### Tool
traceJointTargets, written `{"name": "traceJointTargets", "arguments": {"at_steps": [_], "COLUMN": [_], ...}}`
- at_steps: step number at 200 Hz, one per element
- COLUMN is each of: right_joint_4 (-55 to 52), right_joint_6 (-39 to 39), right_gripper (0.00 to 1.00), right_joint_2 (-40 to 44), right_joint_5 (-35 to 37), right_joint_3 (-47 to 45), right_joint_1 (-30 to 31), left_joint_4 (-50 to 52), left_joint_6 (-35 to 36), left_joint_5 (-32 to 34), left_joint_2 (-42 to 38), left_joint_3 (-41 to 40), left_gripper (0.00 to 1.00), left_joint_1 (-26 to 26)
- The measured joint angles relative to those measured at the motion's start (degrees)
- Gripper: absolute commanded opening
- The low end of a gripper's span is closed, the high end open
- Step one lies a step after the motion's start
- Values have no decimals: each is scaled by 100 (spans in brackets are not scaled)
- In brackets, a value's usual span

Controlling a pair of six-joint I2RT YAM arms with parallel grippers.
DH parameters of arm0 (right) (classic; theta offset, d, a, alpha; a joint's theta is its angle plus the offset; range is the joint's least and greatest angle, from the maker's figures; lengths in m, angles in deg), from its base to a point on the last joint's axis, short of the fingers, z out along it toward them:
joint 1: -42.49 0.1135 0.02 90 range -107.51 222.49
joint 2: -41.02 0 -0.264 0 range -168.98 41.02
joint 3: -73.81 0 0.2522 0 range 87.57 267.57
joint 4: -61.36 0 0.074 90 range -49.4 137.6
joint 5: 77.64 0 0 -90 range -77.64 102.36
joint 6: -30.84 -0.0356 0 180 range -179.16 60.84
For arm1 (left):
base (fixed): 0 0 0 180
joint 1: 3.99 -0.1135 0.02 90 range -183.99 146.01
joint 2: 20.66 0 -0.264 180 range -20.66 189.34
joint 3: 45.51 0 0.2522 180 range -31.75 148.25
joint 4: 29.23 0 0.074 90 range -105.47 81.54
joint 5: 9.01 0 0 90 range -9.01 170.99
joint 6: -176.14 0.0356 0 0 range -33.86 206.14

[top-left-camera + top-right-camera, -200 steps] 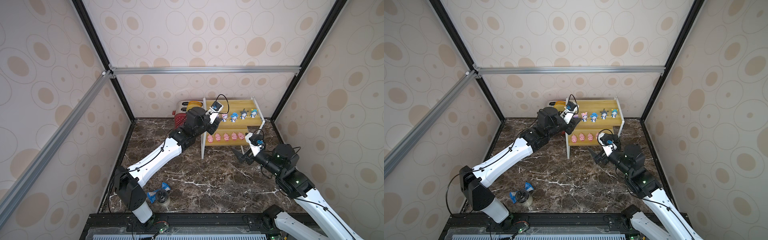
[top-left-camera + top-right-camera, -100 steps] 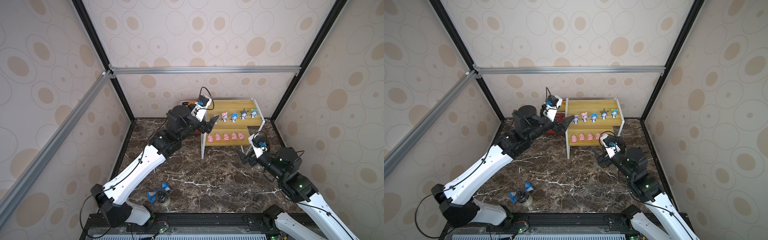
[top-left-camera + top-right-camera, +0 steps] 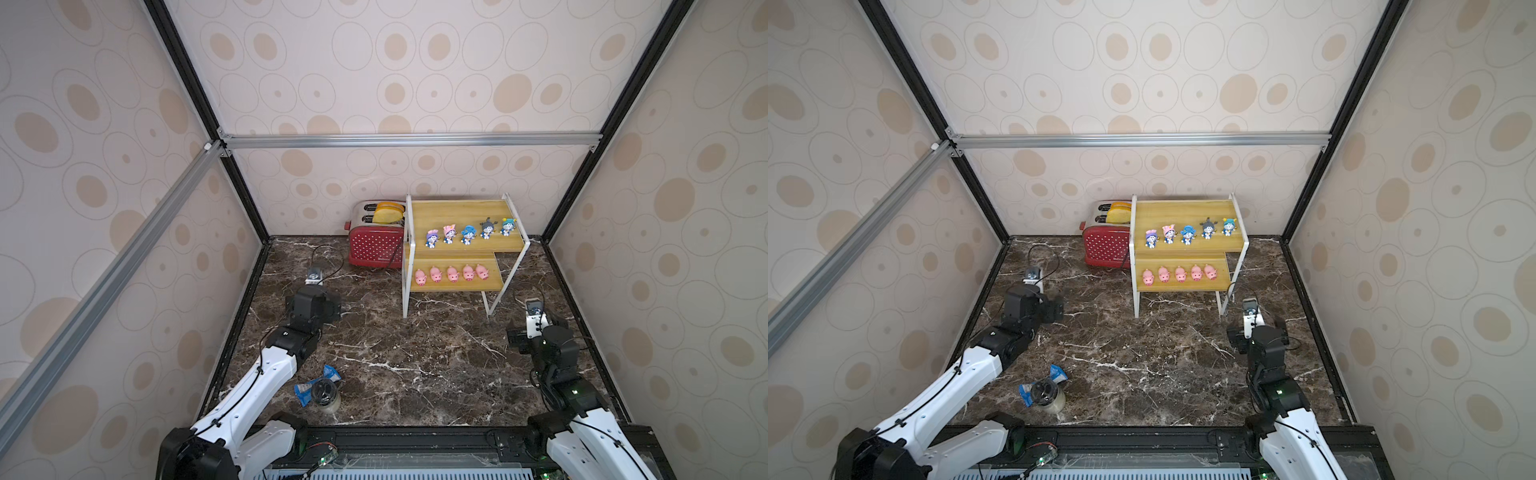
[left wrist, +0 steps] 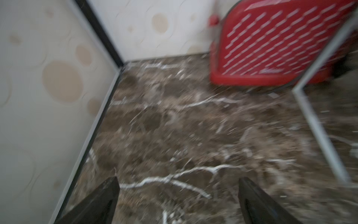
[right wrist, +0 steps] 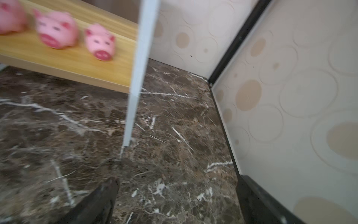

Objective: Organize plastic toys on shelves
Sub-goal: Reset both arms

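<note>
The shelves [image 3: 457, 212] stand at the back right, a two-tier yellow rack on a white frame. Several cartoon figurines [image 3: 468, 233] stand in a row on the upper board. Several pink pigs [image 3: 451, 273] line the lower board; the pigs [image 5: 58, 32] also show in the right wrist view. My left gripper [image 3: 313, 305] hangs over the floor at the left, far from the rack. In its wrist view the left gripper [image 4: 178, 182] is open and empty. My right gripper [image 3: 535, 332], near the rack's front right leg [image 5: 135, 87], is open and empty [image 5: 178, 180].
A red polka-dot toaster [image 3: 376, 245] with yellow toast stands against the rack's left side; the toaster [image 4: 271, 38] fills a corner of the left wrist view. A blue wrapper [image 3: 305, 388] and a dark-lidded jar [image 3: 325, 395] lie near the front left. Walls enclose three sides.
My left gripper opened at the upper board's left end, leaving a figurine there, and the arm drew back to the left floor. My right arm backed off slightly to the right.
</note>
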Motion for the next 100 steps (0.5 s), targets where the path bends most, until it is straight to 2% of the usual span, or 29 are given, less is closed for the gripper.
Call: {"name": "traceJointTargets", "arguments": {"at_steps": [14, 27, 56, 80, 100], "right_joint_4": [404, 933, 2081, 3034, 3836], "right_joint_6": [-286, -431, -544, -503, -389], "right_gripper": [100, 100, 100, 100, 100], "right_joint_2": [-323, -994, -2352, -3224, -3827], "right_joint_5": [9, 13, -33, -267, -533], "right_joint_3": [-201, -297, -544, -590, -555], "right_joint_1": [-442, -645, -804, -883, -970], "left_joint_4": [-339, -682, -1856, -2684, -3460], "left_joint_6": [-24, 7, 223, 378, 649], "left_joint_5": [354, 496, 573, 400, 136], "left_joint_2": [-81, 33, 846, 1707, 2122], "left_joint_3": [-640, -927, -949, -946, -951], "left_gripper": [99, 99, 99, 99, 99], "left_joint_1": [-236, -269, -326, -479, -649]}}
